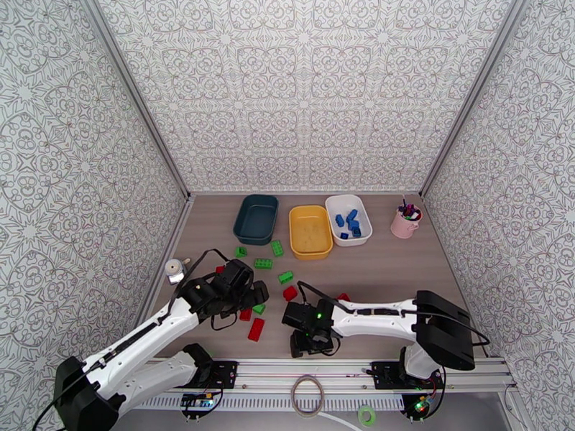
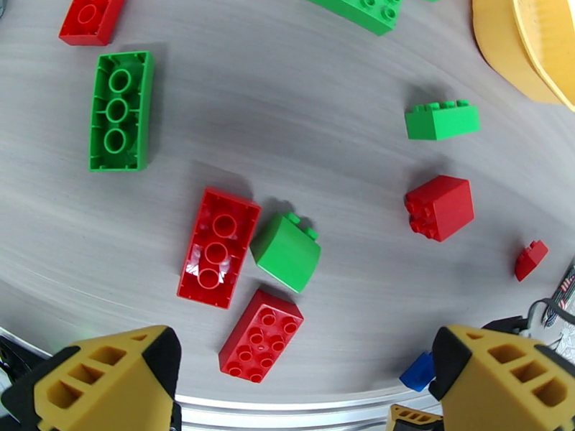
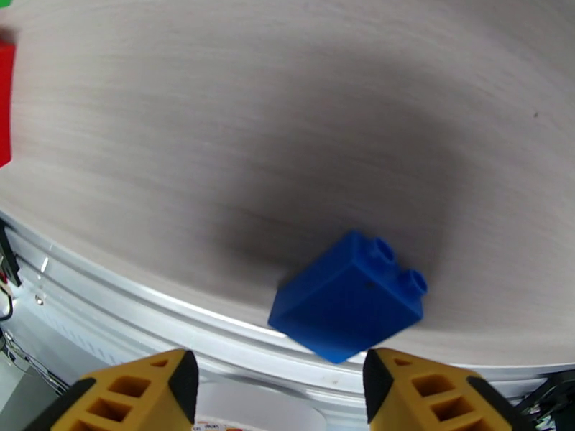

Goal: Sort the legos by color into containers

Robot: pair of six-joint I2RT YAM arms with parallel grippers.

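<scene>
The left gripper [image 2: 302, 364] hangs with its yellow plastic fingers [image 2: 108, 382] spread wide over the grey wood-grain table [image 2: 287, 123]. At the centre of the view lies an upturned long red plastic brick [image 2: 218, 247], with a sloped green plastic brick [image 2: 286, 251] just beside it at three o'clock and a studded red plastic brick [image 2: 261, 335] at five. An upturned long green plastic brick [image 2: 120, 110] lies at ten o'clock of the view, a red plastic cube brick [image 2: 438, 207] at three, and the rim of a yellow plastic tub [image 2: 503, 44] at one.

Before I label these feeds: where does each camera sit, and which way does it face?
Top external: above, behind the bases, looking down the table; both arms show.
Left wrist: faces down at red and green legos; the left hand shows.
Right wrist: faces down at the table's near edge; the right hand shows.
Both wrist views share the blue lego.
</scene>
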